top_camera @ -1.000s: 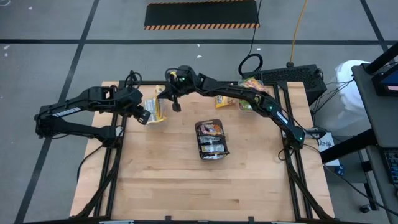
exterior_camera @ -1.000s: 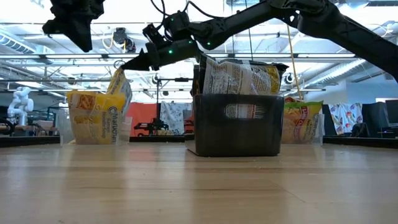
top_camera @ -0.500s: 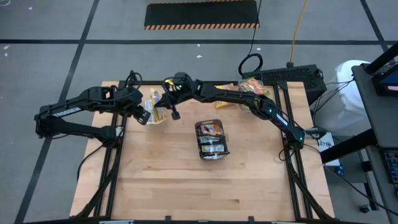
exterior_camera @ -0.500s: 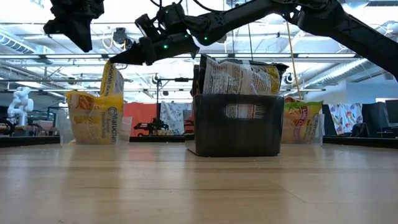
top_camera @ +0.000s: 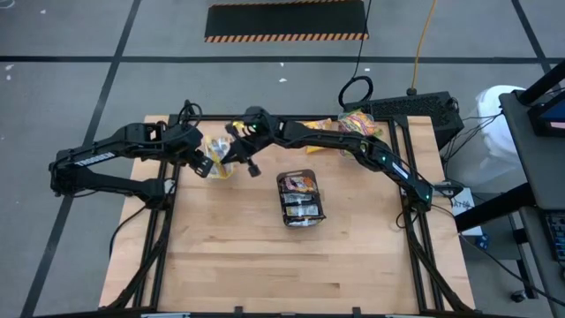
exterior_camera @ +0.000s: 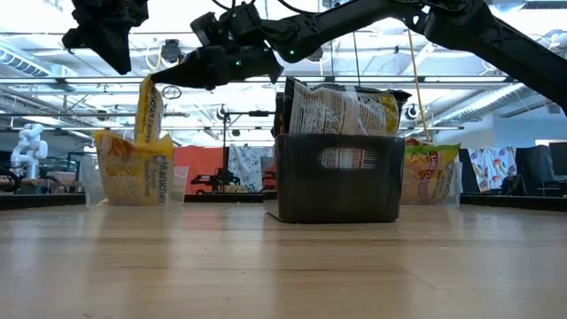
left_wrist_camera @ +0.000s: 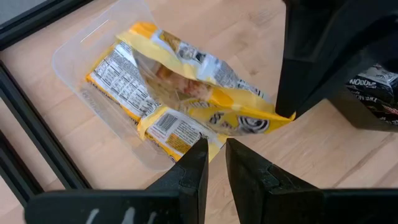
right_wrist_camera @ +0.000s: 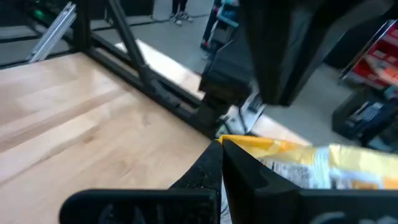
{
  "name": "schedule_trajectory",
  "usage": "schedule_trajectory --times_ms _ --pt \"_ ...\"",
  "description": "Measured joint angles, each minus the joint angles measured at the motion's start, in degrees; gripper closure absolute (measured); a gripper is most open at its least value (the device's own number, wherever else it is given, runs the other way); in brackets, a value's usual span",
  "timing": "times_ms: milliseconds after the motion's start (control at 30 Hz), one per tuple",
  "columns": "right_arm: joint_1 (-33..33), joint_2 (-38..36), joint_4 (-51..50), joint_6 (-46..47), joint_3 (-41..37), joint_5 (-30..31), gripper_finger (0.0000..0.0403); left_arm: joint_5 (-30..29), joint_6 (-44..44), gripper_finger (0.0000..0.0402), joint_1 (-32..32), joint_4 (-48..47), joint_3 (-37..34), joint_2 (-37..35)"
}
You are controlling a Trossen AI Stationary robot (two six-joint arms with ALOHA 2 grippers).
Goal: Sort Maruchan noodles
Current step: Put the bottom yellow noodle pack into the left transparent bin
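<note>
A yellow Maruchan noodles packet [exterior_camera: 149,111] hangs upright from my right gripper [exterior_camera: 161,81], which is shut on it above the clear tub [top_camera: 214,161] at the table's far left. More yellow packets [left_wrist_camera: 118,78] lie in that tub. My left gripper [left_wrist_camera: 214,155] hovers high above the tub, open by a narrow gap, with nothing between its fingers. A dark grey tray [top_camera: 300,212] in the middle holds more packets. My right gripper pinches the yellow packet's upper corner [right_wrist_camera: 233,143] between its two fingers. It reaches in almost level from the table's right side. The packet hangs below the fingers, and its lower end [exterior_camera: 146,140] reaches down to the packets in the tub.
A second clear tub [exterior_camera: 431,173] with green-edged orange packets stands at the far right, partly under my right arm. The tray's packets [exterior_camera: 341,106] stick up above its rim. Bare wood fills the table's near half [top_camera: 291,265].
My right gripper has carried the yellow packet toward the table's near edge and has rolled at the wrist. The packet, which slanted before, now hangs upright over the far-left tub.
</note>
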Motion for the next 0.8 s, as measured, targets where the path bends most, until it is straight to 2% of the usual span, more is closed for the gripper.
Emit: schedule_trajectory --times_ms 367,633,800 --pt "-2.5 0.0 -4.3 0.2 0.0 0.3 0.0403 -0.3 0.0 0.0339 0.0 0.0 0.0 0.0" --pt "-3.0 -0.6 -4.4 0.1 0.0 0.4 0.0403 -6.8 3.9 0.0339 0.0 0.2 0.0 0.5" --pt "-3.1 -0.8 -4.1 -0.1 0.0 0.4 0.0403 -6.8 7.4 0.0339 0.0 0.7 0.0 1.7"
